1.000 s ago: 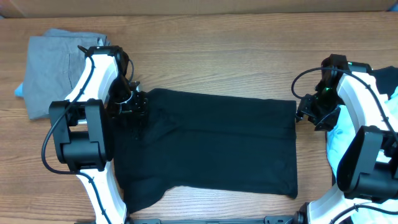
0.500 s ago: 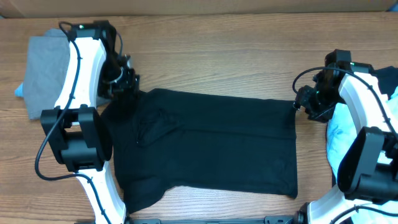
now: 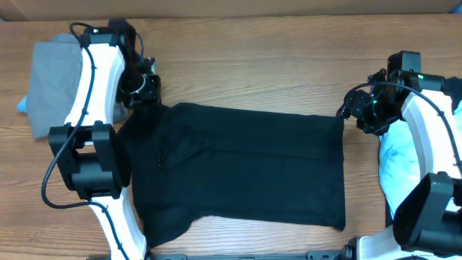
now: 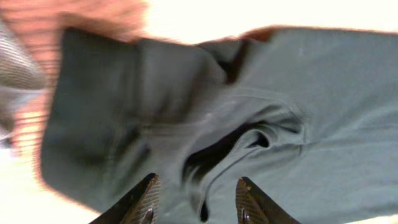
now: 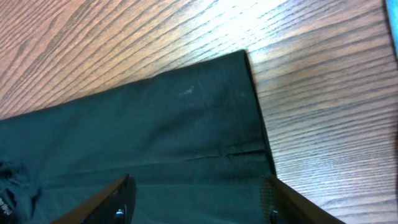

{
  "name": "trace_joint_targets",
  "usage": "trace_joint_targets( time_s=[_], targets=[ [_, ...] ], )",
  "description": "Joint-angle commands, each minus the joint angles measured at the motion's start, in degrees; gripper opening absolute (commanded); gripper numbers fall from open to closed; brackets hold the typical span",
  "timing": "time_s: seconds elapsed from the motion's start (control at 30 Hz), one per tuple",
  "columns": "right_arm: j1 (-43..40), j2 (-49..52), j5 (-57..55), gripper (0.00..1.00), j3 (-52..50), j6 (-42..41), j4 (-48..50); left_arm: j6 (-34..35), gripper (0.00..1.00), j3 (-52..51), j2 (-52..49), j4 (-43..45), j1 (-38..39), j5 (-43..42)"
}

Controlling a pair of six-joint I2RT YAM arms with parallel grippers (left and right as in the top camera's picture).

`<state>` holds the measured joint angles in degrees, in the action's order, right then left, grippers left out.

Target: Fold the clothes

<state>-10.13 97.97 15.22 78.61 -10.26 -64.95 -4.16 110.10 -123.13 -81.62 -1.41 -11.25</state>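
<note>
A plain black T-shirt (image 3: 245, 166) lies folded lengthwise across the middle of the table, collar end to the left. My left gripper (image 3: 149, 92) hovers open above its top left corner; the left wrist view shows the rumpled collar and sleeve (image 4: 224, 130) between my open fingers (image 4: 196, 199). My right gripper (image 3: 351, 112) is open and empty just off the shirt's top right corner; the right wrist view shows the hem corner (image 5: 242, 81) below the spread fingers (image 5: 196, 205). No logo shows.
A folded grey shirt (image 3: 54, 79) lies at the far left, with a bit of light blue fabric (image 3: 23, 105) under its edge. A light blue and white cloth pile (image 3: 404, 159) sits at the right edge. A cardboard wall runs along the back.
My left gripper partly closed and moved up and back toward the top left corner. My right gripper drew slightly up and away from the top right corner.
</note>
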Motion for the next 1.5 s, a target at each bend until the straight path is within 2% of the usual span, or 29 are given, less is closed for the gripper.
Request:
trace_joint_targets(
  time_s=[0.0,0.1,0.17,0.27,0.3,0.4,0.5,0.57,0.63,0.8,0.97,1.33,1.43,1.47],
  targets=[
    [-0.28,-0.76,0.76,0.67,-0.46,-0.22,0.20,-2.91,0.41,-4.31,1.38,3.02,2.54,-3.17],
    [-0.28,-0.76,0.76,0.67,-1.53,-0.22,0.42,-2.93,0.31,-9.64,1.38,9.01,4.57,-3.06],
    [-0.28,-0.66,0.79,0.67,-1.53,-0.20,0.35,-2.91,0.30,-11.82,1.38,11.50,5.62,-1.86],
    [-0.28,-0.66,0.76,0.67,-1.53,-0.20,0.39,-3.17,0.49,-12.92,1.38,12.96,6.82,-2.34],
    [-0.28,-0.66,0.76,0.67,-1.53,-0.17,0.39,-3.80,0.52,-12.92,1.38,12.94,7.19,-2.32],
    [-0.28,-0.66,0.76,0.67,-1.53,-0.17,0.61,-5.51,0.53,-13.35,1.38,12.79,8.24,-0.61],
    [-0.28,-0.66,0.74,0.67,-1.53,-0.17,0.68,-5.70,0.49,-14.80,1.38,13.44,9.01,-0.90],
    [-0.28,-0.66,0.74,0.67,-1.53,-0.17,0.70,-5.73,0.33,-15.54,1.38,13.27,9.64,-2.25],
    [-0.28,-0.66,0.74,0.67,-1.53,-0.17,0.76,-5.75,0.25,-15.93,1.38,12.41,10.43,-2.29],
    [-0.28,-0.66,0.72,0.67,-1.53,-0.17,0.85,-6.58,0.20,-15.98,1.38,9.38,12.09,-2.05],
    [-0.28,-0.66,0.72,0.66,-1.53,-0.15,0.85,-6.58,0.04,-15.98,1.38,6.10,13.38,-3.45],
    [-0.28,-0.66,0.26,0.66,-1.53,-0.15,1.11,-6.19,0.04,-15.87,1.44,2.58,15.30,-6.32],
    [-0.28,-0.66,0.26,0.66,-1.53,-0.15,1.53,-5.33,0.09,-15.87,1.44,2.25,16.70,-6.93],
    [-0.28,-0.66,0.28,0.66,-1.53,-0.13,1.68,-4.55,0.14,-15.87,1.44,2.43,17.33,-7.19]
  ],
)
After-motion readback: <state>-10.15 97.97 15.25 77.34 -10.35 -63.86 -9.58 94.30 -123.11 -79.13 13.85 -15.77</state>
